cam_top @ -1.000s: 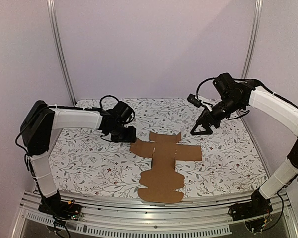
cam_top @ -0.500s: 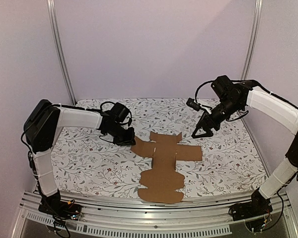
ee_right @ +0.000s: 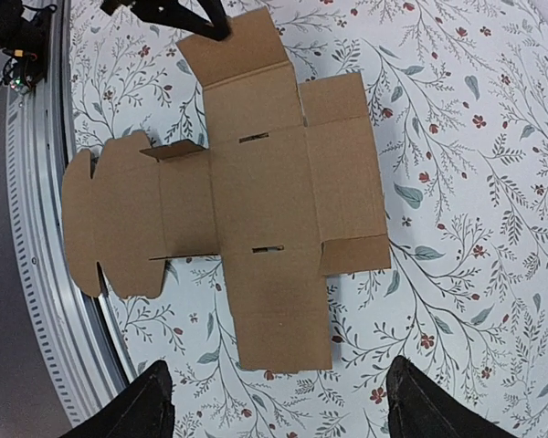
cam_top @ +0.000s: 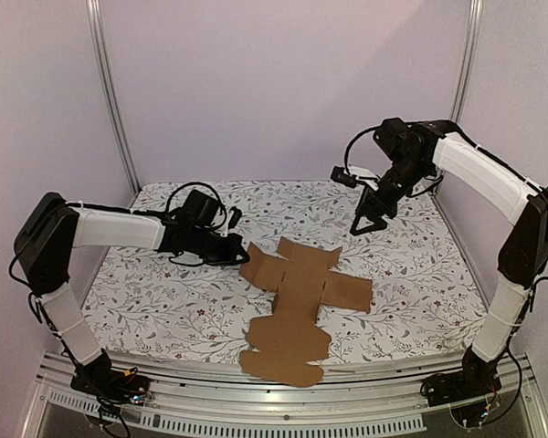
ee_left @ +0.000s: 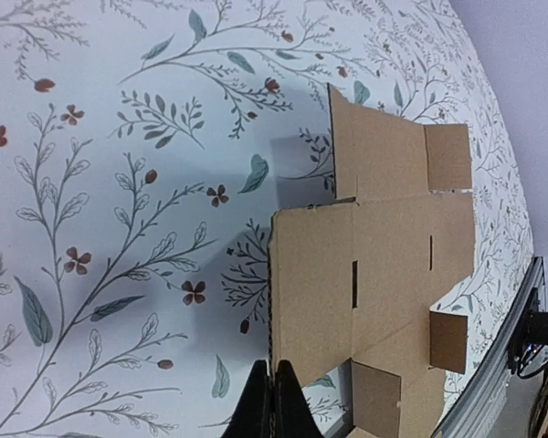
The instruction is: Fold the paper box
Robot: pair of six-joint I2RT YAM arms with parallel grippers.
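paper box [cam_top: 297,297]: a flat, unfolded brown cardboard cut-out, a cross of creased panels and flaps. a flowered cloth [cam_top: 164,301] lies under it, and its rounded near flap reaches the cloth's near border, beside a metal rail [cam_top: 210,388].
left pincer [ee_left: 272,392]: fingers pressed together, with the tips right at the outer edge of the box's left side panel. we cannot tell whether cardboard is nipped between them. a shadow beside that panel suggests to us that it sits a little off the cloth.
right pincer [cam_top: 364,225]: fingers spread wide with nothing between them, hanging in the air above and beyond the box's far right corner, well apart from it.
risk, sliding: we judge that a pull on one edge alone could drag or spin the whole light sheet instead of bending it at the crease, since nothing pins the middle panel. the near flap could then slip over the rail.
risk, weak hold: a nip on only the rim of thin card may slip off, or crumple the corner rather than fold along the scored line.
box relative to pincers: just to the right of the left pincer's tips, touching or nearly so; below the right pincer and nearer to the arm bases than it.
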